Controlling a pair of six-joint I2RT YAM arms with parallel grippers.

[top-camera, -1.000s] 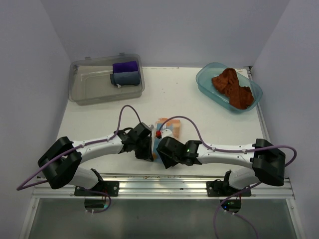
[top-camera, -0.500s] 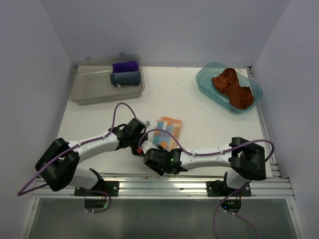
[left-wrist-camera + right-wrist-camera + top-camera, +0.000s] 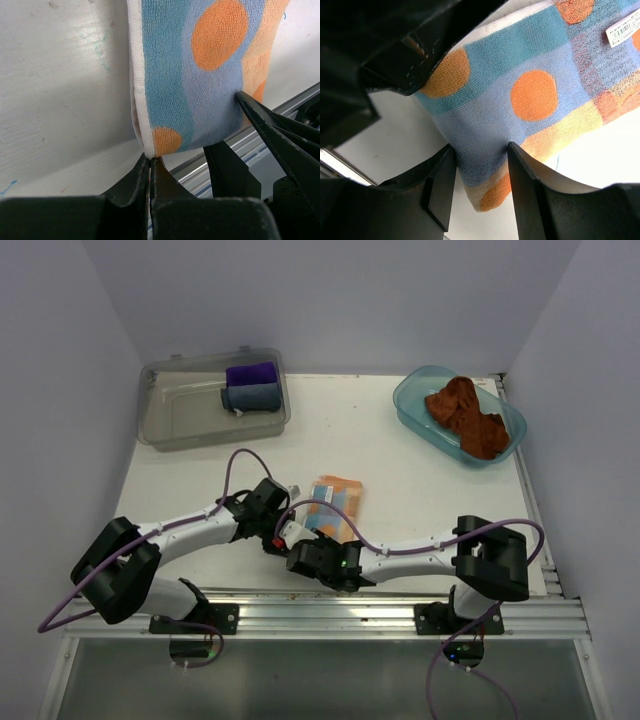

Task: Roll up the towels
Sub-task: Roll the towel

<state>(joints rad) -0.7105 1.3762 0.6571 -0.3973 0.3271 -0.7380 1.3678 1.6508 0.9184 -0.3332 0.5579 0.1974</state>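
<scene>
We see the terry patterned towel (image 3: 338, 502) by the front edge of the table (image 3: 430, 490): left gripper (image 3: 150, 167) pinched tight on its white-hemmed corner, right gripper (image 3: 480, 165) half-closed on a bunched edge. The crumpled rust-brown towel (image 3: 465, 416) fills 1 far tub (image 3: 404, 400).

White arms (image 3: 195, 530), black joints (image 3: 118, 568), purple cables (image 3: 232, 462)

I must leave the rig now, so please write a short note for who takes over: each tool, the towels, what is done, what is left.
Left tool: shut on the near corner of the patterned towel.
Right tool: closing on that towel's near edge, beside the left one.
The patterned towel lies unrolled on the table before the arms; the rust-brown towel sits crumpled in the blue tub, far right.
Done: two towels rolled, in the far left tub.
Left: roll the other two.
</scene>
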